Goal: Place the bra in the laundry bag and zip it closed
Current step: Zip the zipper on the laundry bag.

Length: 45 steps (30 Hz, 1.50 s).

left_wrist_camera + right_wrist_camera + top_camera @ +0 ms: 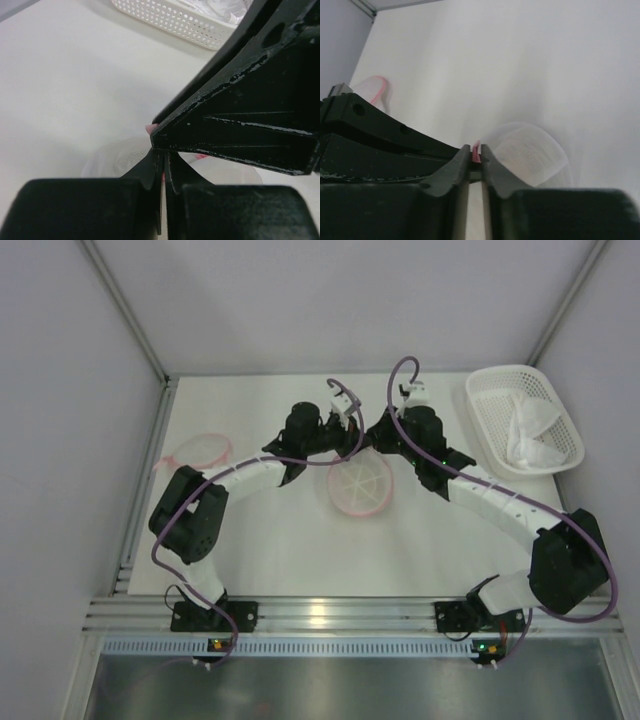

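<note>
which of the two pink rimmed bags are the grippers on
The centre bag: the right gripper pinches its pink rim, with the left gripper shut right beside. The other bag lies alone near the table's left edge.

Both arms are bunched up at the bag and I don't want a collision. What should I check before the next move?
1. Right gripper shut on the laundry bag pink rim: ok.
2. Left gripper shut, but does it pinch the rim: cannot tell, the right gripper hides it.
3. Clearance between the grippers: not ok, their tips almost meet.
4. Bra inside the bag: cannot tell; white fabric lies in the basket.
5. Zip closed: cannot tell.
6. Second pink-rimmed bag apart from both grippers: ok.
</note>
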{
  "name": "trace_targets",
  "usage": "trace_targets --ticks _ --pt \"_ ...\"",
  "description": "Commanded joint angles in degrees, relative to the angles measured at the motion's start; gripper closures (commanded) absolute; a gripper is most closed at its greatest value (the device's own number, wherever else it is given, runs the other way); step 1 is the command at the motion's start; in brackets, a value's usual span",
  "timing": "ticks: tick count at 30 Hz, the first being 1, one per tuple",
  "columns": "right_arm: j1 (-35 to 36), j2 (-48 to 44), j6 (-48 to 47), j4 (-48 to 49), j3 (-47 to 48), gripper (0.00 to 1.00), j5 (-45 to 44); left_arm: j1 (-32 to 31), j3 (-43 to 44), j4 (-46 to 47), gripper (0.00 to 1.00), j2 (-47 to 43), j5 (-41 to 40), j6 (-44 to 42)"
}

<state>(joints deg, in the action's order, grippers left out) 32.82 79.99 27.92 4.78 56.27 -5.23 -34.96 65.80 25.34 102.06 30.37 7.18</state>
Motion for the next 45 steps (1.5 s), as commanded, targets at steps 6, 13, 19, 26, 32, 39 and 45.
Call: trace_targets --ticks 6,13,19,26,32,39,45 --pt "-3.2 -7.8 1.5 -10.2 2.3 0.29 -4.5 0.1 -2.3 7.8 1.00 -2.6 -1.8 1.8" --pt "-6.3 -15.9 5.6 -9.5 -8.4 0.32 -4.2 0.2 -4.9 7.9 1.00 -5.0 -1.4 2.2" --pt "-5.9 -20.3 11.9 -0.8 -21.6 0.48 1.1 0.6 -6.3 7.8 1.00 -7.8 -0.7 3.3" --pt "-0.9 -17.9 13.1 7.8 -23.8 0.44 1.8 1.6 -6.6 7.8 1.00 -9.0 0.7 4.6" --pt "0.8 -17.4 13.4 8.7 -22.4 0.43 -0.2 1.6 -6.6 6.1 1.00 -8.6 2.1 3.3" --pt "0.0 -21.1 12.2 -2.6 -19.4 0.43 -10.1 1.8 -6.6 3.8 1.00 -9.4 2.5 0.5" --pt "-1.5 -24.6 23.7 0.0 -22.5 0.37 -6.7 2.1 -6.7 3.7 1.00 -9.6 4.0 -0.1"
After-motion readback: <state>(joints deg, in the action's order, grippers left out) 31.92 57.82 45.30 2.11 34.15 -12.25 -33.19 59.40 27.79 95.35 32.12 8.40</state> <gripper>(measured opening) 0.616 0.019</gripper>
